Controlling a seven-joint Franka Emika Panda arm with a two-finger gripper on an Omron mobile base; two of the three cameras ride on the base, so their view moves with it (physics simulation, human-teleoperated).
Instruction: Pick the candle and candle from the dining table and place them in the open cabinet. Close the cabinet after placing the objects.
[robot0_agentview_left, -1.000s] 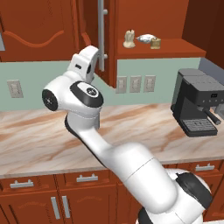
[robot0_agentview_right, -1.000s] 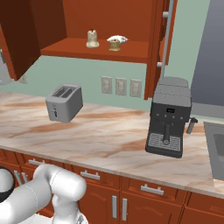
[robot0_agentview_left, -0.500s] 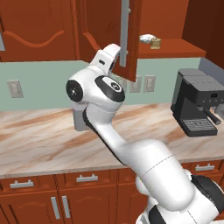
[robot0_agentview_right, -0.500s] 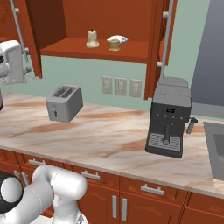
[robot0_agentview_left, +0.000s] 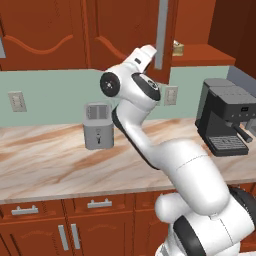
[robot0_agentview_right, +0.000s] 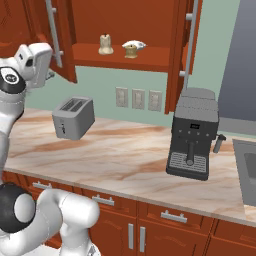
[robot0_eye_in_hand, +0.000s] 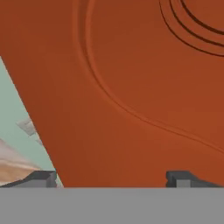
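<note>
- While both candles already sit inside the cabinet (robot0_agentview_right: 125, 55), the pale cream candle (robot0_agentview_right: 104, 44) and the tan-yellow candle (robot0_agentview_right: 131, 49) standing near each other on its shelf, what remains, as I judge it, is shutting the doors, and that is where trouble can come.
- The gripper (robot0_eye_in_hand: 111, 177) has its jaws spread wide with nothing between them, and the arched panel of the left door (robot0_agentview_right: 47, 35) lies right ahead of the tips, very close.
- If the hand pushes near the hinge side instead of the free edge by the silver bar handle (robot0_agentview_right: 54, 31), the door may barely swing and the tips may skid across the smooth wood.
- Open tips pressed flat can catch in the carved groove ahead of them, twisting the wrist or stalling the push.
- A shove that is too fast could slam the door and jolt the shelf; the knobby cream candle looks top-heavy and might topple or roll toward the front edge.
- The right door (robot0_agentview_right: 184, 45) also stands open, far to the side of the jaws, so closing only the near one would leave the task unfinished.
- Below the jaws, the toaster (robot0_agentview_right: 74, 116) stands on the counter, and a low sweep of the arm could knock it.
</note>
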